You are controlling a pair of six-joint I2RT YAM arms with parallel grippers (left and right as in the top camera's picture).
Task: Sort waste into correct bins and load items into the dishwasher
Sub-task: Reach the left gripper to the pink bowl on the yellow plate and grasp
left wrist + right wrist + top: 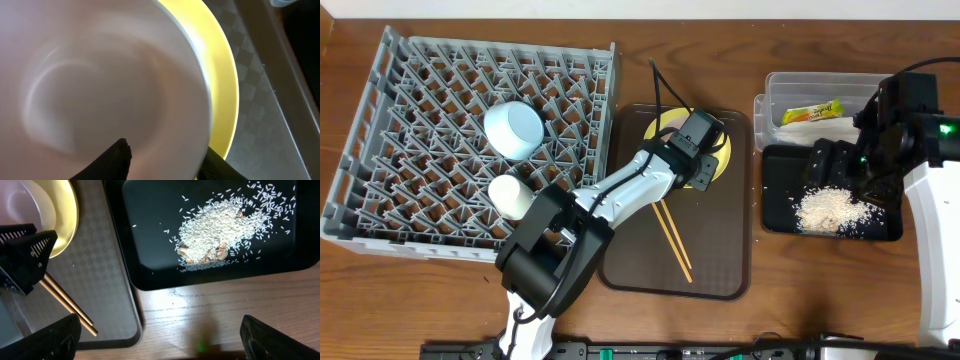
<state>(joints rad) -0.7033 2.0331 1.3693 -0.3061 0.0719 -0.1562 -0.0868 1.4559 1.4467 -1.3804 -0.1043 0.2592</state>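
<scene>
Robot test bench: wooden table [820, 295], dish rack [420, 110]

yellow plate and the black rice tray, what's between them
Only the bare floor and rim of the brown serving tray separate the yellow plate from the black tray; nothing loose lies there. The right wrist view shows it.

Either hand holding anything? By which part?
Left hand straddles the white-beige bowl at its rim, one finger inside, one outside; whether it's clamped can't be told. Right hand open, empty.
</scene>
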